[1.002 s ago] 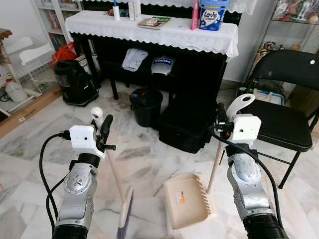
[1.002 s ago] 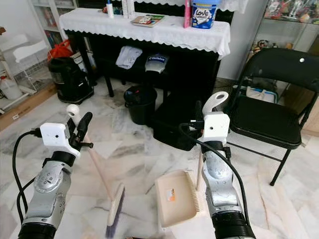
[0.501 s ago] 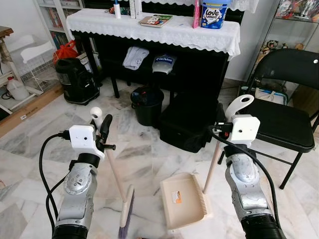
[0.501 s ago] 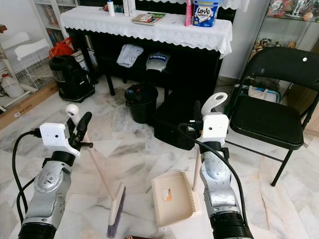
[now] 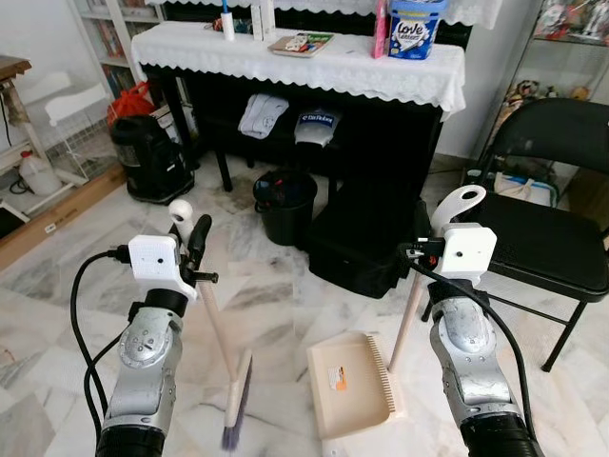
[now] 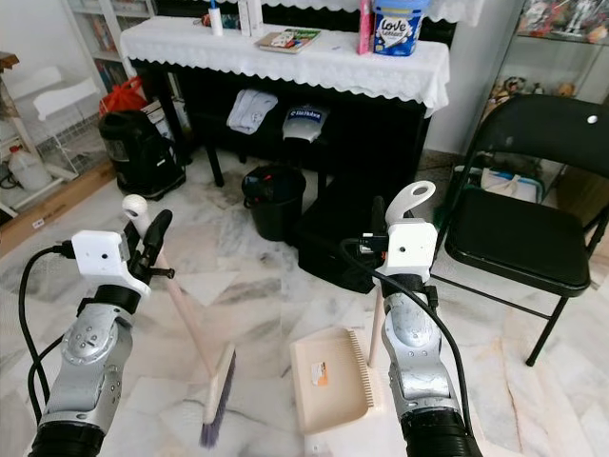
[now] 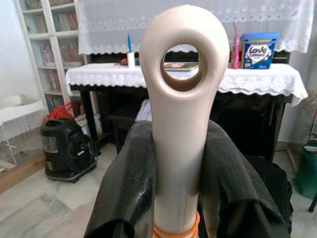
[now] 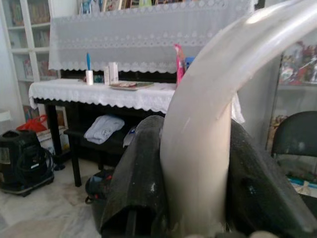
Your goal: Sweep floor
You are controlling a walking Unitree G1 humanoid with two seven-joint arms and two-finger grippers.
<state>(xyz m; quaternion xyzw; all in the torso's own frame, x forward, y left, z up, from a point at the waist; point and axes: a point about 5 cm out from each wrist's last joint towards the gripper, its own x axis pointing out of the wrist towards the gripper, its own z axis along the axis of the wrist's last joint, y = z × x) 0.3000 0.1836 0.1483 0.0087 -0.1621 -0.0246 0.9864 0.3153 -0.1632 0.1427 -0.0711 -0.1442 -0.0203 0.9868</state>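
My left gripper (image 5: 193, 240) is shut on the beige broom handle (image 5: 215, 324), just below its looped end (image 7: 184, 74). The broom slants down to its purple-bristled head (image 5: 235, 411) on the marble floor. My right gripper (image 5: 425, 236) is shut on the upright handle (image 5: 411, 309) of a beige dustpan (image 5: 349, 383), which lies flat on the floor right of the broom head. In the wrist views the black fingers (image 7: 129, 183) clamp each handle (image 8: 198, 148) from both sides.
Ahead stands a black piano with a white lace cover (image 5: 304, 57), a black bin (image 5: 285, 205) and a black case (image 5: 362, 238) in front of it. A black folding chair (image 5: 557, 219) is at the right, a black vacuum (image 5: 147, 157) at the left.
The whole view has shifted slightly, so the camera moved. The broom head sits a little higher and closer to the dustpan; both grips are unchanged.
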